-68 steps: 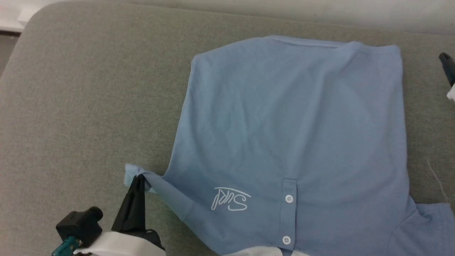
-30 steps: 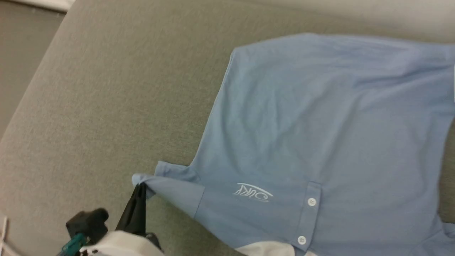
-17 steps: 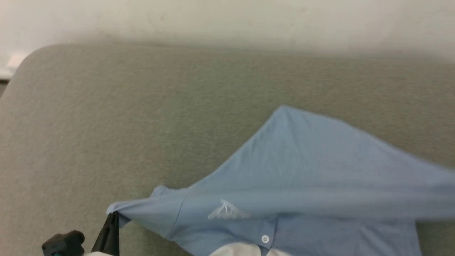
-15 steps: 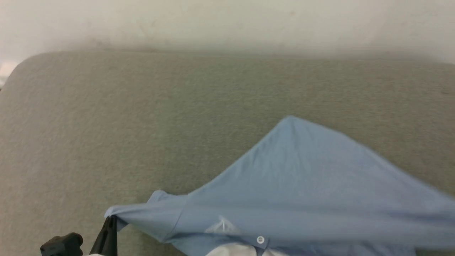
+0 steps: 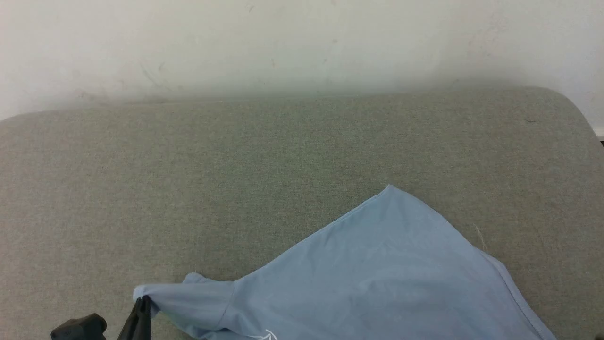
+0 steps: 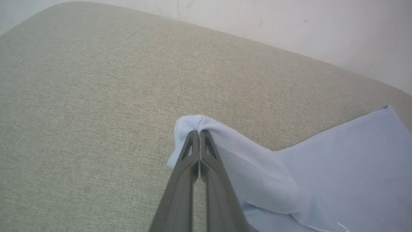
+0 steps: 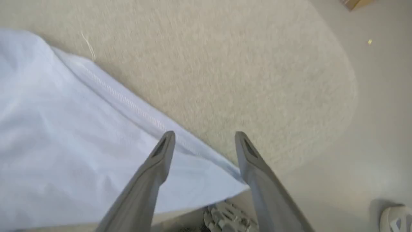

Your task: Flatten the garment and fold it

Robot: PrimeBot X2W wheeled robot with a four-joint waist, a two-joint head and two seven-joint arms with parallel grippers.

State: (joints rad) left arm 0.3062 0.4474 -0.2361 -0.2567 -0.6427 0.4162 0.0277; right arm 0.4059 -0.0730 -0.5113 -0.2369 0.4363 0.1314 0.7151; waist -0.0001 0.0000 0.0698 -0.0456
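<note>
The garment [image 5: 377, 274], a light blue shirt, lies on the grey fabric-covered counter [image 5: 188, 165]. In the head view it sits at the near side, right of the middle. Its body rises to a point toward the far edge and slopes down on both sides. A scrap of white script [image 5: 267, 336] shows at the bottom edge of that view. One sleeve [image 6: 225, 145] stretches out to the robot's left, drawn into a small peak. The left pincer [image 6: 199, 132] is clenched on the tip of that sleeve, its two dark fingers pressed together with the blue knit bunched over their ends. On the other side, the stitched hem [image 7: 128, 103] runs slantwise across the right wrist view, near the counter's rounded corner. The right pincer [image 7: 204, 135] is released, fingers well apart and grasping nothing, and the garment's edge passes behind both fingers. A loose pale thread [image 7: 88, 45] lies just beside the hem. Beyond the counter's far edge stands a scuffed white wall [image 5: 283, 42], and past the rounded corner is a pale floor [image 7: 379, 112].
</note>
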